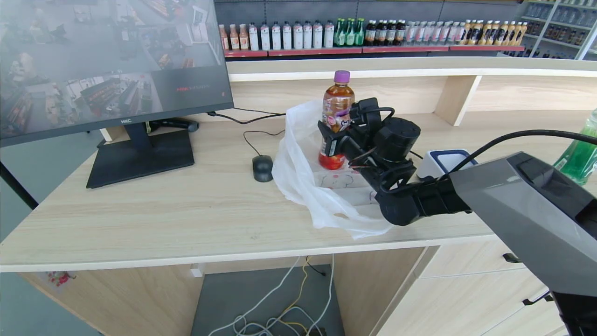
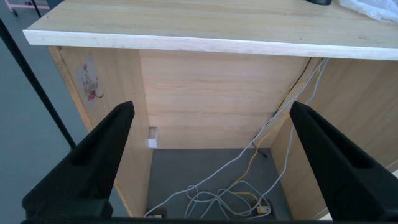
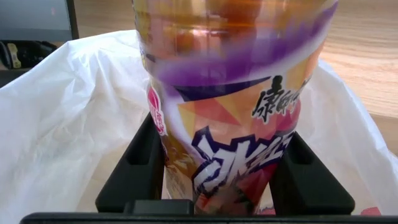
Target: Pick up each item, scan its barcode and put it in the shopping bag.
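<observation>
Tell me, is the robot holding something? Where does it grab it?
The right gripper clamps the bottle around its lower labelled body. The left gripper holds nothing.

bottle (image 1: 337, 100): in the head view its middle is covered by the right claw (image 1: 332, 136); in the right wrist view its cap and base are cut off by the edges.
green bottle (image 1: 580, 156): cut by the head view's right edge.
scanner (image 1: 443, 161): near side hidden behind the right arm (image 1: 513, 191).
shopping bag (image 1: 298, 177): right part behind that arm; contents unclear.
monitor (image 1: 107, 60): top and left cut off.
shelf bottles (image 1: 373, 32): too small to tell apart.
left claw (image 2: 211, 106): finger bases cut off.
</observation>
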Robot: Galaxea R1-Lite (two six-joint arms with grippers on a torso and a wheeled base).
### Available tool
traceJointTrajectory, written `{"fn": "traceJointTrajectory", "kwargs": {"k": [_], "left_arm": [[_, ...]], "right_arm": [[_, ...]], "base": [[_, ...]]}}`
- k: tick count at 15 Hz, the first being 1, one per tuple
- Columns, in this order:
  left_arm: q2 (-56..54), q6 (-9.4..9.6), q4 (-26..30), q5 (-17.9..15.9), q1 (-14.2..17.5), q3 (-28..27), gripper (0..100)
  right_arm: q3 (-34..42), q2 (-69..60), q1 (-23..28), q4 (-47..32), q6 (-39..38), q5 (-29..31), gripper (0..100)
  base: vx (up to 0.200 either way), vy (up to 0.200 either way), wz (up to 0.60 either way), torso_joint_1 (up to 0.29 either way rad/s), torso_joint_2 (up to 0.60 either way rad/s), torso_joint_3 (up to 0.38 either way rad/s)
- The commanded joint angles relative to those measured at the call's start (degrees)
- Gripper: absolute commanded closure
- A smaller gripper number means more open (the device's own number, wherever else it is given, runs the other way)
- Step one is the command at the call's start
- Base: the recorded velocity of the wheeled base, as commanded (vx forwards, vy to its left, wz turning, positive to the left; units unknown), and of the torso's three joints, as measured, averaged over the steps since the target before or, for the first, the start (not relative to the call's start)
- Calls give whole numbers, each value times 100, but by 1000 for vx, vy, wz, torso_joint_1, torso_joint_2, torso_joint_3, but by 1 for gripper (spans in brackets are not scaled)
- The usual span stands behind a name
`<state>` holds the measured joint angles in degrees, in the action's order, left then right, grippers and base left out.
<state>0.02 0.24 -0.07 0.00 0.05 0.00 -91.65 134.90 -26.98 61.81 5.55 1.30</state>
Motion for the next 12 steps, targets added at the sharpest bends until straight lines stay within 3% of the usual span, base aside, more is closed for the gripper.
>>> {"fn": "traceJointTrajectory", "kwargs": {"k": [1, 5, 6, 12], "left_arm": [[-2, 2, -1, 0, 4, 0, 0], [-2, 2, -1, 9, 4, 0, 0], [-2, 2, -1, 9, 4, 0, 0], [-2, 2, -1, 0, 4, 0, 0]], "right_arm": [[7, -34, 0, -11, -1, 1, 100], [156, -60, -27, -37, -54, 1, 100], [200, -60, -36, -37, -62, 1, 0], [191, -113, -36, 7, -247, 10, 0]], "base": [[0, 0, 0, 0, 0, 0], [0, 0, 0, 0, 0, 0], [0, 0, 0, 0, 0, 0], [0, 0, 0, 0, 0, 0]]}}
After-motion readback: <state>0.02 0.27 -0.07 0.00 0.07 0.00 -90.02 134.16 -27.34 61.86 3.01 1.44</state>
